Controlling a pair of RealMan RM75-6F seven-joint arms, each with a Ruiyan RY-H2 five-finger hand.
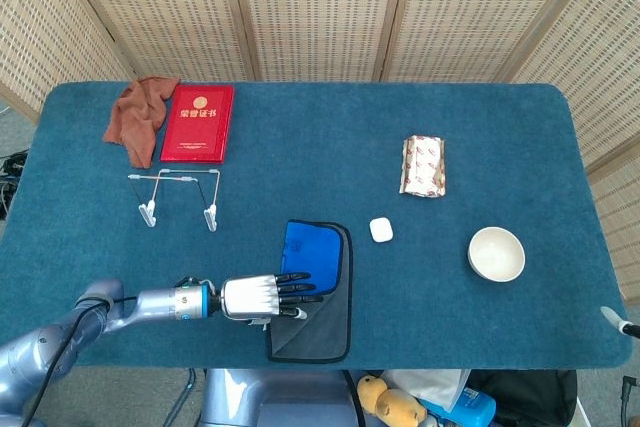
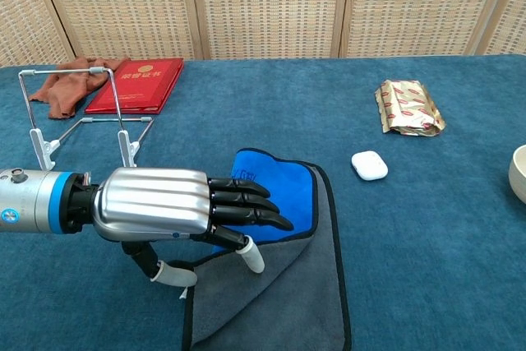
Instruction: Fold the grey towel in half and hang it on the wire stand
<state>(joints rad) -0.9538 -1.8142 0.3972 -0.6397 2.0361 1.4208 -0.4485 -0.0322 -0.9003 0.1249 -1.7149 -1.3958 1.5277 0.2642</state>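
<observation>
Left hand: silver-backed left hand with black fingers (image 2: 177, 213) hangs low over the towel's left edge, fingers stretched out, holding nothing.
Towel: soft grey towel with a blue side (image 2: 283, 285) lies flat, half under those fingers; light and floppy, best pinched at a corner.
Stand: thin wire stand (image 2: 82, 117) sits well apart, back left.
Right hand: only fingertips in sight, at the right edge.

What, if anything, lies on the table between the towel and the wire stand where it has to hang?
Nothing visible does. The towel lies near the front edge with the left hand at its left side. The wire stand is further back and to the left, and only bare table shows between them.
</observation>
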